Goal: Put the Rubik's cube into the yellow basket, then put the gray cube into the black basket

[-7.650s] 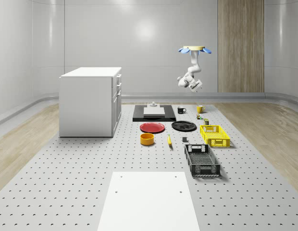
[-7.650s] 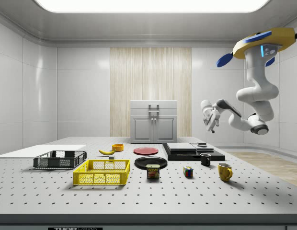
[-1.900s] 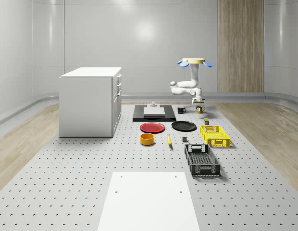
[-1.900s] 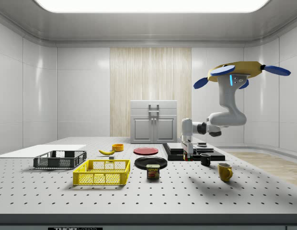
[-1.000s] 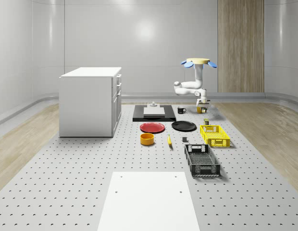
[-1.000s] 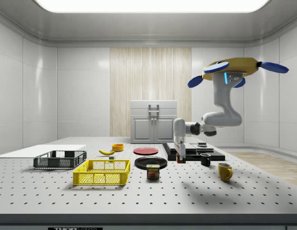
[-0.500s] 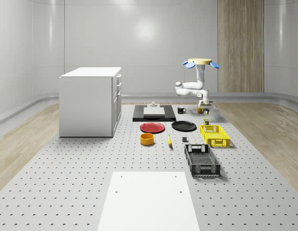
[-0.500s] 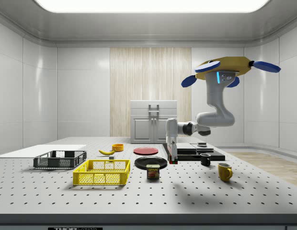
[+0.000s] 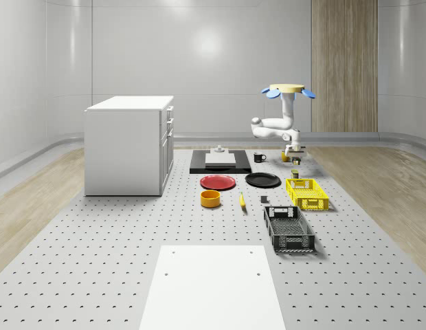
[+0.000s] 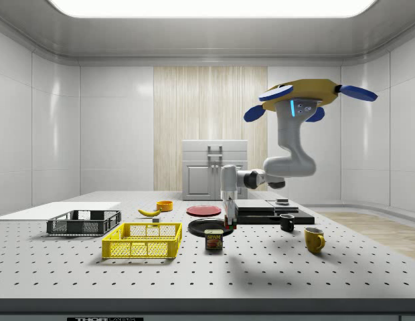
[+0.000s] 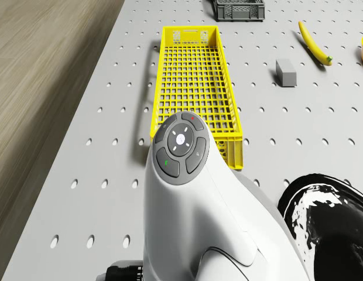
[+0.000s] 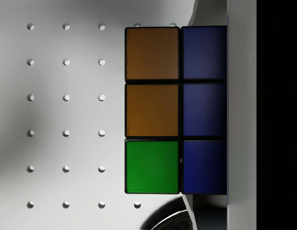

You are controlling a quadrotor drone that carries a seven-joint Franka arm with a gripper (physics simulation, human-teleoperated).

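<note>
The Rubik's cube (image 12: 175,110) hangs above the perforated table, pressed against a light gray finger (image 12: 242,115). My gripper (image 10: 228,219) is shut on the cube (image 10: 229,225), pointing down above the table beside the black plate (image 10: 211,227). The drone (image 10: 301,93) hovers high over the table's far end; it is also in the whole-scene view (image 9: 290,90), with the gripper (image 9: 295,155) below it. The yellow basket (image 11: 193,88) lies just beyond my wrist; it also shows at the side (image 10: 144,241). The gray cube (image 11: 286,72) sits on the table beside it. The black basket (image 10: 84,222) stands further on.
A Spam can (image 10: 213,239) stands close under the gripper. Black mug (image 10: 286,223) and yellow mug (image 10: 314,239) are behind it. Banana (image 11: 315,44), orange bowl (image 10: 165,205) and red plate (image 10: 204,210) lie beyond the plate. A white cabinet (image 9: 129,144) stands at the whole-scene view's left.
The drone and arm have drifted toward the side view's left with the Rubik's cube held, from beside the black mug to beside the black plate. The other objects have not moved.
</note>
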